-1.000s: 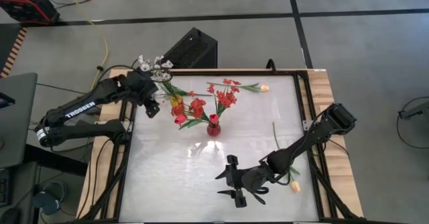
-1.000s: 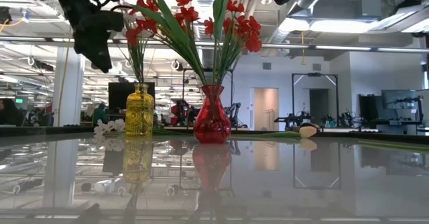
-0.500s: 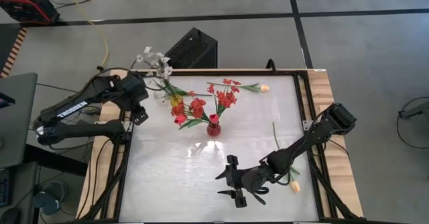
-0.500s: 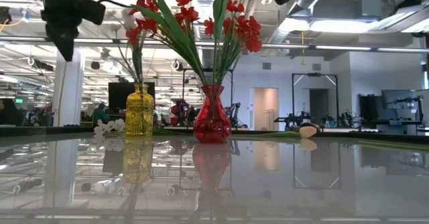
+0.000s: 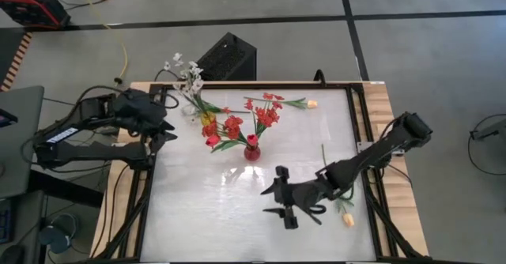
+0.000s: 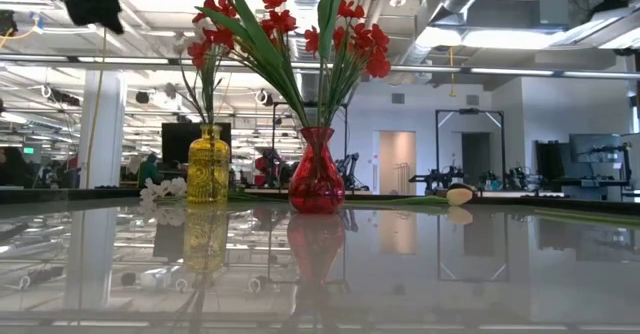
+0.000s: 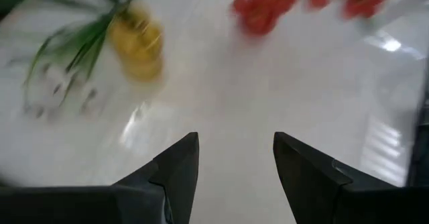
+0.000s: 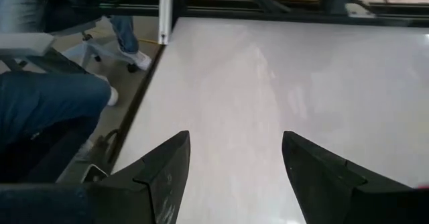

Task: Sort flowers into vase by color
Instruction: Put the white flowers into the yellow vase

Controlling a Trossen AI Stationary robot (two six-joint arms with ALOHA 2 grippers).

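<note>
A red vase stands on the table holding bushy red clusters and a red tulip. Beside it a yellow vase holds white sprays that lean over the table's far edge. One peach tulip lies by the far edge. Another peach tulip lies by the right edge. My left gripper is open, raised left of the yellow vase. My right gripper is open above the table's near middle.
The table top is glossy white with a wooden frame. A black box stands beyond the far edge. In the right wrist view a person's legs in jeans show beside the table.
My left gripper has drawn back from the yellow vase toward the table's left edge and risen, staying open. The white sprays have shifted a little and stay in the yellow vase. My right gripper has moved a little toward the far edge.
</note>
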